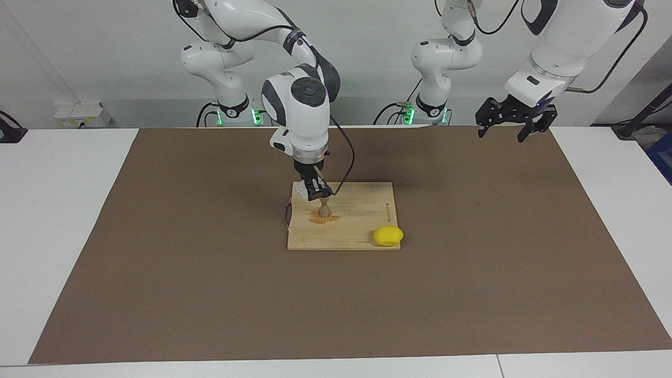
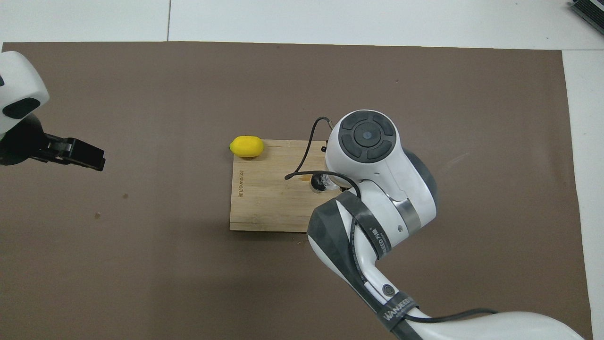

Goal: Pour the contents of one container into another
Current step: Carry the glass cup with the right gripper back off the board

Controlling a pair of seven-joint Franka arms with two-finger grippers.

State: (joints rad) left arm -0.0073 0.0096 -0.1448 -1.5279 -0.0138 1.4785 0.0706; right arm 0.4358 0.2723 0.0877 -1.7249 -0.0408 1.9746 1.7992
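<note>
My right gripper [image 1: 315, 192] reaches down over the wooden board [image 1: 362, 228] and is shut on the clear glass tumbler [image 1: 301, 189], which is tipped toward the metal jigger [image 1: 325, 209]. The jigger stands upright on the board just under the fingertips, with a brown puddle [image 1: 325, 219] around its foot. In the overhead view the right arm covers most of this; only the jigger's rim [image 2: 317, 183] and a bit of the glass [image 2: 331, 183] show over the board [image 2: 264, 208]. My left gripper [image 1: 512, 125] [image 2: 75, 153] is open and empty and waits raised over the brown mat at the left arm's end.
A yellow lemon [image 1: 388, 235] [image 2: 246, 146] lies at the board's corner farther from the robots, toward the left arm's end. A brown mat [image 1: 210, 289] covers the table under the board. A cable loops from the right wrist over the board.
</note>
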